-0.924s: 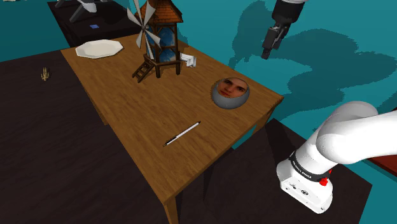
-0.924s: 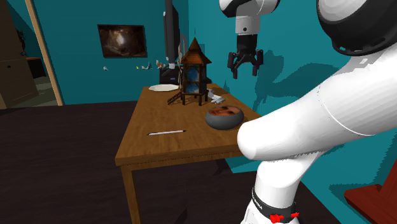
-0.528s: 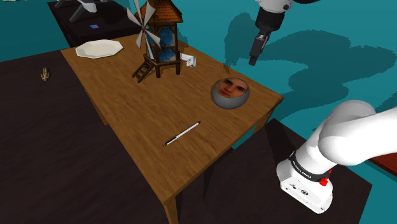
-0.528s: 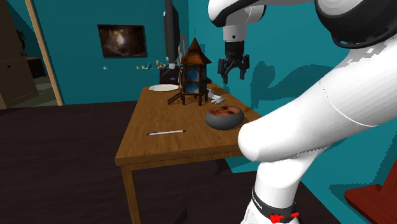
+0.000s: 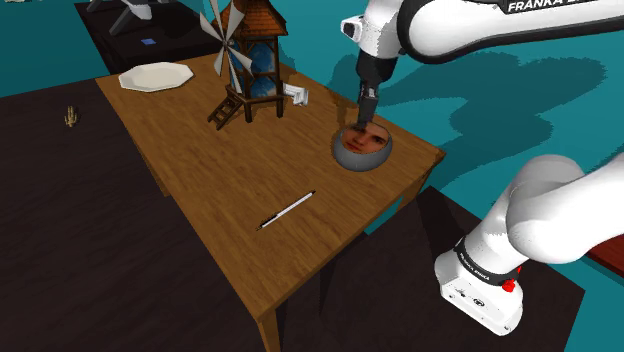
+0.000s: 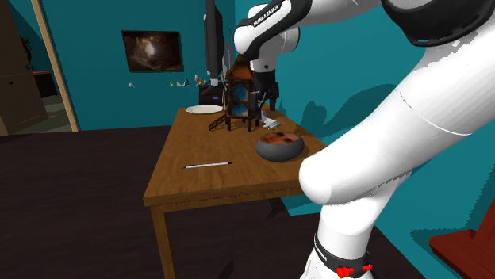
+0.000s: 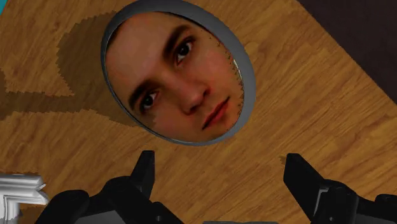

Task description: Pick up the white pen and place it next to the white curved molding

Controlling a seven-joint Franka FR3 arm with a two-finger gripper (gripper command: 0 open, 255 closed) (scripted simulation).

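While the jaws hang open and empty over the round grey bowl [image 5: 349, 163] with a face printed inside it, the thin white pen [image 5: 287, 210] lies flat on the brown wooden bench [image 5: 200, 165]. It is well apart from the jaws and nearer the bench's front corner in the shoulder view. The small white curved molding [image 5: 298, 95] rests near the bench's far edge, just beside the base of the brown wooden windmill model [image 5: 246, 62]. In the wrist view the two black fingers [image 7: 145, 169] stand apart, touching nothing. A white plate [image 5: 155, 76] sits at the far corner.
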